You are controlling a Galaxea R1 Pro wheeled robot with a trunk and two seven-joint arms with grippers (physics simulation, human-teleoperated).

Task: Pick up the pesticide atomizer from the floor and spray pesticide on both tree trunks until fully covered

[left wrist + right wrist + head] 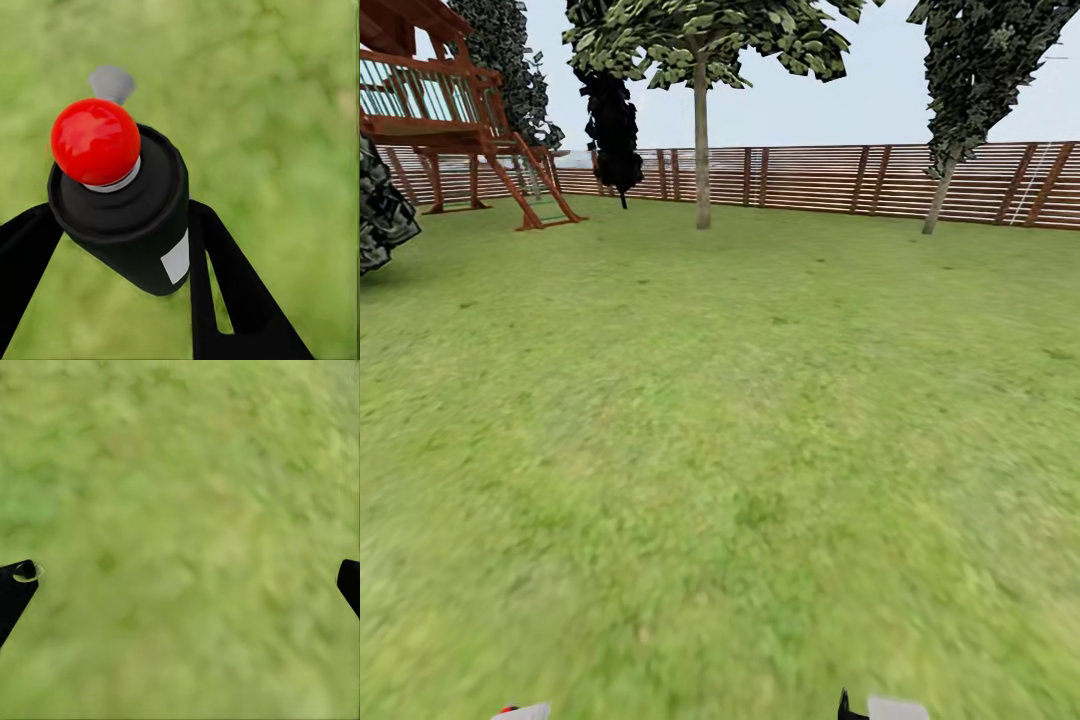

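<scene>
**Sprayer in hand, trees far ahead**

Clamped between the left gripper (127, 247) fingers sits the pesticide atomizer (124, 214), red tip up, over blurred grass. Its white label patch carries no readable writing. The right gripper (180, 577) is spread wide, holding nothing. Across the lawn (740, 420), two pale trunks stand by the fence (810, 180): one (702, 150) central, one (937, 200) rightward, probably the targets. Drive close and aim the nozzle squarely before spraying.

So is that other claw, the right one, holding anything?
No: the right gripper has its fingers spread wide apart, with nothing but blurred green lawn between them.
</scene>
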